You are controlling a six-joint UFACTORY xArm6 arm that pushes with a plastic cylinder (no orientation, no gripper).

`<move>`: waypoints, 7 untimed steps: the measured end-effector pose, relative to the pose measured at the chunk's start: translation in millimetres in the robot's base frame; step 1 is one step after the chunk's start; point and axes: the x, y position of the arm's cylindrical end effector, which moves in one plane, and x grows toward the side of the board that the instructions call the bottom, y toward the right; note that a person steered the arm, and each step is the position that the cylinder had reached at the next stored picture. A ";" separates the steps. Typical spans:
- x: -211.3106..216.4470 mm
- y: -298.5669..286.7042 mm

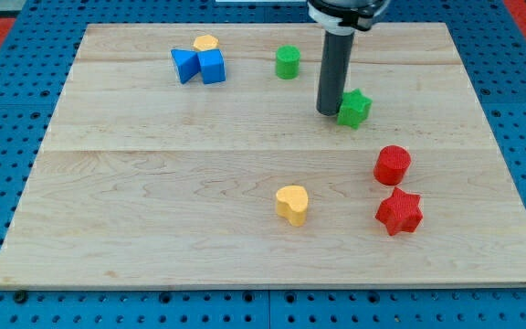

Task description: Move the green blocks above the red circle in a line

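Observation:
A green star block (355,108) lies right of centre near the view's top. My tip (328,111) rests on the board touching or almost touching the star's left side. A green round block (287,62) stands up and to the left of my tip. The red circle (393,164) sits below and right of the green star. A red star (399,211) lies just below the red circle.
A yellow heart block (292,204) lies at the bottom centre. Two blue blocks (199,66) sit together at the top left with a yellow block (205,43) just above them. The wooden board (153,183) ends at a blue pegboard surround.

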 end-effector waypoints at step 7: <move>-96.3 -129.9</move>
